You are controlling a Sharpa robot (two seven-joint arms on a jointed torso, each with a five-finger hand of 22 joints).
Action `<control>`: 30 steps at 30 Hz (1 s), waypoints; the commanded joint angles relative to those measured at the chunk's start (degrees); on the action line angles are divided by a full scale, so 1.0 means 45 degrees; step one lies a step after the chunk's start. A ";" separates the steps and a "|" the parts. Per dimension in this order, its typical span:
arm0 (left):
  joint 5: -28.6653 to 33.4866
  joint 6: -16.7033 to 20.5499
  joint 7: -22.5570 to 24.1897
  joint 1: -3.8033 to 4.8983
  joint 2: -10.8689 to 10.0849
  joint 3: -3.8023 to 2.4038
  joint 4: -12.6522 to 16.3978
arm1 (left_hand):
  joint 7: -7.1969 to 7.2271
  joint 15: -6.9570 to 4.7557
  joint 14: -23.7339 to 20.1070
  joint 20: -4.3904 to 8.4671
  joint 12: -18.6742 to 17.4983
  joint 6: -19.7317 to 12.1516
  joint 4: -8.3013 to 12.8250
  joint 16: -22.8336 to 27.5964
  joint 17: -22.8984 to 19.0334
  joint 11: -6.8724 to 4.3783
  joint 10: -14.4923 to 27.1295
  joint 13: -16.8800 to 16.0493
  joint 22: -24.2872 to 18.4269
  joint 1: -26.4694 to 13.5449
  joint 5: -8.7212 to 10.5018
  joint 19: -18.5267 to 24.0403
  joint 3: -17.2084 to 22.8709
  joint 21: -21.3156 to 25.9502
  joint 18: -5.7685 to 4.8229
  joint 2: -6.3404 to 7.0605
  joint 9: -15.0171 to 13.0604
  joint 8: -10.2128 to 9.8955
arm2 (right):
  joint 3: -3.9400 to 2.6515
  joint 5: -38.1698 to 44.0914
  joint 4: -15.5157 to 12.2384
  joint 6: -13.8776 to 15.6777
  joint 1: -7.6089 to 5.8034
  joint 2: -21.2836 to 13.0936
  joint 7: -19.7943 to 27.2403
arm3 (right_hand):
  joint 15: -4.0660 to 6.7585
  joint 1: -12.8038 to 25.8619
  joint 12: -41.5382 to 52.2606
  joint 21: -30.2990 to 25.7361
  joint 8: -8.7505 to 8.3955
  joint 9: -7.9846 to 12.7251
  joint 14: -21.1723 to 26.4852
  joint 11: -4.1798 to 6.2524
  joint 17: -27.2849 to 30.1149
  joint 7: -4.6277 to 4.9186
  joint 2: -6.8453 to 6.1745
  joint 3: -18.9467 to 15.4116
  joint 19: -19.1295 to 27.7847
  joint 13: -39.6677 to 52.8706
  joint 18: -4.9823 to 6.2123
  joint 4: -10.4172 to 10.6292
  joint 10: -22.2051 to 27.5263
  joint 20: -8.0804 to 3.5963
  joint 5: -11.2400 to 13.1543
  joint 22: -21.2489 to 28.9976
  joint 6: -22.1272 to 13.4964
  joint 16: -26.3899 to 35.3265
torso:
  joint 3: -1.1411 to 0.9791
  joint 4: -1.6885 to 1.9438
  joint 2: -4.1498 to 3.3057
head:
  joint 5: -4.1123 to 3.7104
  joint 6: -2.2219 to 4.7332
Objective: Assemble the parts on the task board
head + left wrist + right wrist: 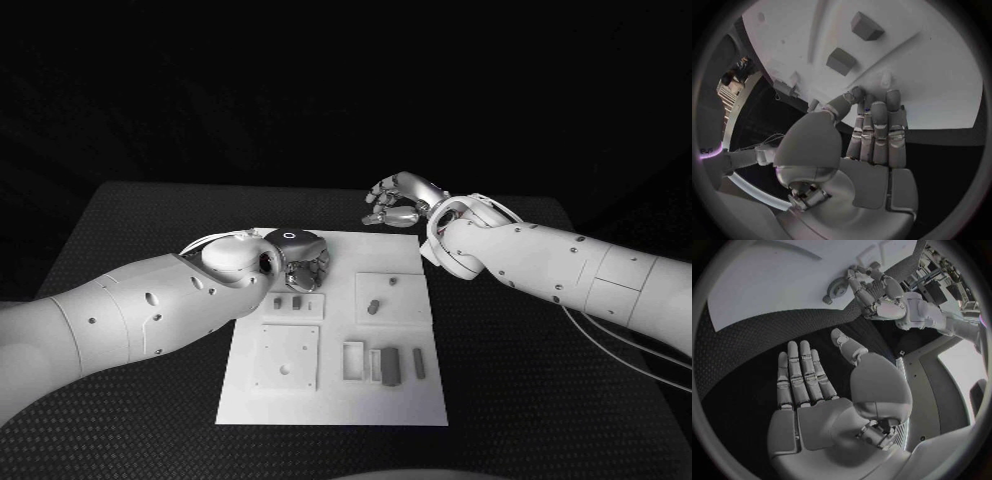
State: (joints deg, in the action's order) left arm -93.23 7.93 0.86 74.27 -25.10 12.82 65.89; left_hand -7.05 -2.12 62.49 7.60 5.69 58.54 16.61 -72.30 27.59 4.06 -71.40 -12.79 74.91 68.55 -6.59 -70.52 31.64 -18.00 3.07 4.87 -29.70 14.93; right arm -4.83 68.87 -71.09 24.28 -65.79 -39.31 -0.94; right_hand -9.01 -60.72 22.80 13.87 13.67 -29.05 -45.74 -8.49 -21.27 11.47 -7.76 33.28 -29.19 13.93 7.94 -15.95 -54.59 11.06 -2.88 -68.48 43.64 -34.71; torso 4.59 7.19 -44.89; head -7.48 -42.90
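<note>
Early stage: grey parts (381, 364) lie loose on the near half of the white board (335, 405). Left hand (302, 265) reaches down at the board's far-left corner, grasp unclear. Right hand (398, 203) hovers beyond the far edge, spread, empty.

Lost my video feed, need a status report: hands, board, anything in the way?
Left hand over the task board, fingers curled, holding nothing. Right hand open off the board. Grey parts lie unobstructed.

- Bench (144, 210): black, with a finely textured surface.
- Task board (332, 400): white rectangular plate lying flat on the middle of the bench, long side running away from the robot.
- Bare bench surface surrounds the task board on all sides.
</note>
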 commanded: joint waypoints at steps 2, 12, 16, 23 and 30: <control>-0.0204 -0.0267 -0.0019 -0.0202 -0.0026 0.0138 -0.0032 | 0.0011 -0.0073 0.0162 0.0060 -0.0035 0.0169 0.0008 -0.0113 -0.0022 -0.0028 -0.0187 -0.0010 0.0301 0.0090 0.0056 -0.0133 0.0127 -0.0081 0.0361 -0.0180 -0.0003 0.0088 | -0.0006 -0.0013 -0.0020 -0.0095 0.0004 -0.0006 0.0102 | 0.0002 0.0067 -0.0067 -0.0081 0.0073 0.0014 -0.0059 0.0000 -0.0022 0.0274 0.0047 -0.0072 -0.0100 -0.0018 -0.0089 -0.0023 -0.0078 0.0024 0.0011 -0.0017 -0.0093 0.0081 | -0.0006 0.0008 0.0007 | 0.0002 0.0002; 0.0428 0.0545 0.0549 -0.0246 -0.0147 0.0131 0.0009 | 0.0130 -0.0247 0.0570 0.0216 -0.0006 0.0489 0.0009 -0.0211 -0.0081 -0.0197 -0.0561 -0.0076 0.0285 0.0077 0.0062 -0.0481 0.0341 -0.0256 0.0366 -0.0379 -0.0051 0.0271 | -0.0006 -0.0021 -0.0009 -0.0101 0.0004 0.0009 0.0105 | 0.0002 0.0076 -0.0075 -0.0094 0.0077 0.0019 -0.0067 0.0001 -0.0032 0.0274 0.0045 -0.0079 -0.0106 -0.0036 -0.0088 -0.0019 -0.0086 0.0025 0.0012 -0.0022 -0.0094 0.0099 | 0.0000 0.0009 0.0015 | 0.0044 0.0038; 0.0704 0.0822 0.0736 -0.0277 -0.0246 0.0126 0.0035 | 0.0177 -0.0308 0.0720 0.0274 -0.0002 0.0595 0.0012 -0.0227 -0.0109 -0.0257 -0.0700 -0.0100 0.0282 0.0065 0.0053 -0.0610 0.0392 -0.0310 0.0364 -0.0390 -0.0083 0.0335 | -0.0006 -0.0024 0.0002 -0.0092 0.0004 0.0017 0.0106 | 0.0002 0.0081 -0.0078 -0.0100 0.0079 0.0020 -0.0069 0.0000 -0.0036 0.0275 0.0047 -0.0081 -0.0109 -0.0045 -0.0087 -0.0017 -0.0091 0.0026 0.0012 -0.0025 -0.0095 0.0108 | 0.0005 0.0005 0.0014 | 0.0072 0.0056; 0.0913 0.1125 0.0940 -0.0291 -0.0506 0.0113 0.0230 | 0.0205 -0.0342 0.0815 0.0313 -0.0012 0.0651 0.0011 -0.0232 -0.0129 -0.0291 -0.0785 -0.0114 0.0280 0.0051 0.0030 -0.0693 0.0438 -0.0342 0.0358 -0.0387 -0.0098 0.0367 | -0.0006 -0.0028 0.0004 -0.0090 0.0004 0.0019 0.0110 | 0.0000 0.0087 -0.0085 -0.0114 0.0081 0.0025 -0.0069 0.0001 -0.0043 0.0274 0.0046 -0.0086 -0.0109 -0.0061 -0.0088 -0.0016 -0.0098 0.0027 0.0012 -0.0029 -0.0097 0.0128 | 0.0005 0.0015 0.0018 | 0.0082 0.0079; 0.1095 0.1541 0.1286 -0.0297 -0.0566 0.0111 0.0266 | 0.0228 -0.0365 0.0873 0.0340 -0.0020 0.0692 0.0016 -0.0234 -0.0143 -0.0313 -0.0843 -0.0124 0.0280 0.0055 0.0000 -0.0743 0.0475 -0.0362 0.0355 -0.0375 -0.0105 0.0387 | -0.0006 -0.0030 0.0020 -0.0097 0.0004 0.0033 0.0116 | -0.0001 0.0087 -0.0091 -0.0125 0.0084 0.0028 -0.0070 0.0001 -0.0050 0.0273 0.0052 -0.0086 -0.0110 -0.0075 -0.0087 -0.0016 -0.0103 0.0027 0.0011 -0.0034 -0.0097 0.0145 | 0.0018 0.0032 0.0027 | 0.0114 0.0145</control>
State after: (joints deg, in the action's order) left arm -89.52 13.42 4.69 73.07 -27.72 13.28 66.80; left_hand -5.72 -3.78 66.04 9.19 5.37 61.12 16.66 -73.20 26.99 2.56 -74.75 -13.28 75.07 68.82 -6.37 -73.55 33.44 -19.36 2.12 3.52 -30.16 16.47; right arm -4.83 68.69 -71.05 24.28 -65.79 -39.25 -0.93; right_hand -9.01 -60.72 22.57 13.65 13.66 -29.00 -45.73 -8.49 -21.42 11.26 -7.76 33.29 -29.39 13.65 7.94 -15.96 -54.58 11.26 -2.88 -68.56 43.44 -34.28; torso 4.63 7.31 -44.76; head -6.99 -42.34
